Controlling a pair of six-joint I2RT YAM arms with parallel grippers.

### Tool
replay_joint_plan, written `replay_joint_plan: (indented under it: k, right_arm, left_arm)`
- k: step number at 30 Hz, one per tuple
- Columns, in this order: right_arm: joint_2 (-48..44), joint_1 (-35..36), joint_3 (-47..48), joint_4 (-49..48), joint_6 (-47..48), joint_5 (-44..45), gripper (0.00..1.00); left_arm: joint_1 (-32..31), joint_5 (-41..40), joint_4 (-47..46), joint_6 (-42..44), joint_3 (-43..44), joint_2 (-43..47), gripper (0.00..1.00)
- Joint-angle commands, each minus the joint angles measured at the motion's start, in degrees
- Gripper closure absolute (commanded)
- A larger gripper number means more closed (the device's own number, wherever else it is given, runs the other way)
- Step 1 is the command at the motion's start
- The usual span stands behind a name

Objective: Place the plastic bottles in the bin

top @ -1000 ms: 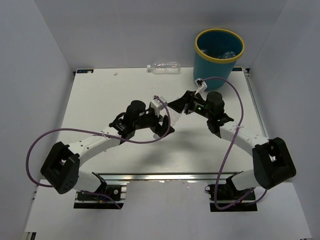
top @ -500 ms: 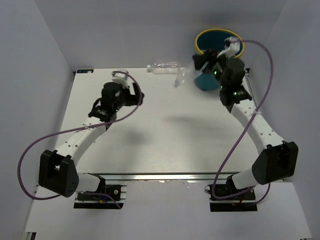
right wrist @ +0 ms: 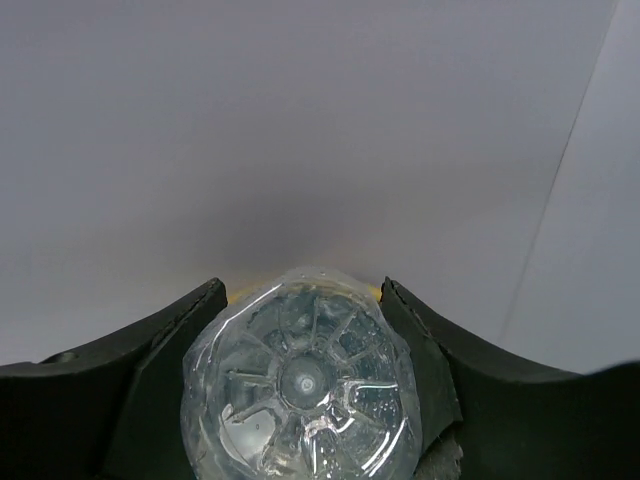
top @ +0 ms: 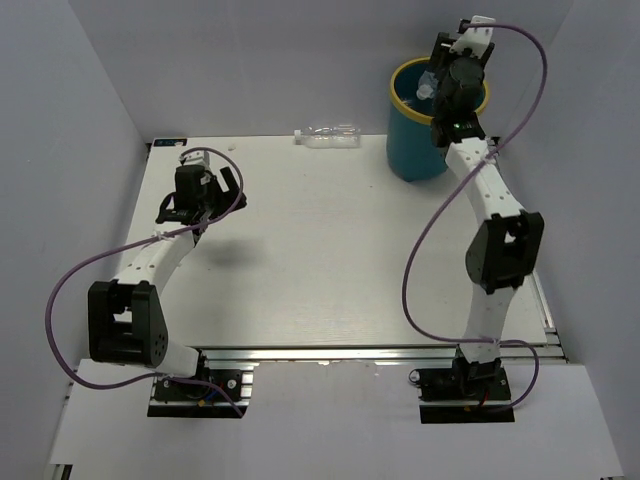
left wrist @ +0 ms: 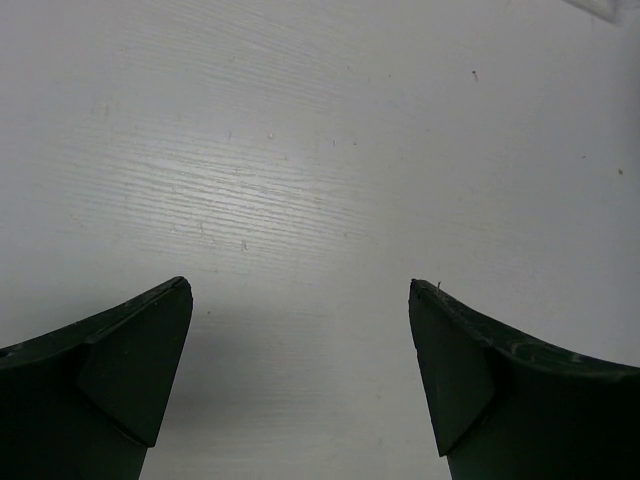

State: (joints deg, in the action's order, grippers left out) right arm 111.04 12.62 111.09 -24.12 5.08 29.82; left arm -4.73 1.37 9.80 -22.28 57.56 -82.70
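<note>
The teal bin [top: 412, 150] with a yellow rim stands at the back right of the table. My right gripper [top: 433, 88] is raised over the bin's mouth, opening around a clear plastic bottle [top: 427, 84]. In the right wrist view the bottle's ribbed base [right wrist: 300, 390] fills the space between the fingers of the right gripper [right wrist: 300, 292], with a sliver of yellow rim [right wrist: 240, 293] behind. Another clear bottle [top: 330, 135] lies on its side at the table's back edge. My left gripper [top: 232, 190] is open and empty over the left side; its wrist view shows the left gripper [left wrist: 300, 290] above bare tabletop.
Grey walls close in the table at the back and both sides. Purple cables loop from both arms. The white tabletop [top: 330, 260] lies between the arms. The inside of the bin is mostly hidden by the right arm.
My right arm swung from the table's middle up and back to over the bin, carrying the bottle. My left arm drew back to the left side and stays open.
</note>
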Motion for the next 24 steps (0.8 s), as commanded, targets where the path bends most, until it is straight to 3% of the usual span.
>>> replay_joint_plan:
  k: [1,2,3,5,11,14,19,24]
  right_arm:
    - [6.5,-2.2,12.6,6.6,2.0,1.8,0.57]
    - [9.7,-2.6,16.5,10.8,1.5,-3.8,0.26]
    - [10.7,-2.6,19.2,13.7,1.8,-6.1,0.11]
    - [10.4,-2.3,20.2,15.9,1.1,-11.1,0.11]
    - [-2.6,-2.1,5.7,12.0,-4.3,-23.2,0.11]
    - [-5.5,-0.5,5.2,15.4,-4.2,-29.2,0.11]
    - [-6.5,8.2,5.0,18.5,2.6,-32.2,0.11]
    - [1.3,13.7,9.0,19.4,0.9,-32.9,0.11]
  left_arm:
    - [0.3,-0.5,0.5,0.7,1.5,1.1,0.02]
    - [0.3,-0.6,0.4,0.8,1.5,1.0,0.02]
    - [0.3,-1.4,0.4,1.2,1.5,1.1,0.02]
    - [0.4,-2.6,-0.2,1.2,1.3,1.3,0.02]
    - [0.6,-1.6,-1.8,0.0,1.1,0.8,0.02]
    - [0.7,-1.5,-2.0,0.0,1.4,0.0,0.02]
    - [0.7,0.8,-1.5,0.3,1.8,-1.1,0.02]
    - [0.7,1.9,-3.0,0.5,0.8,-1.5,0.02]
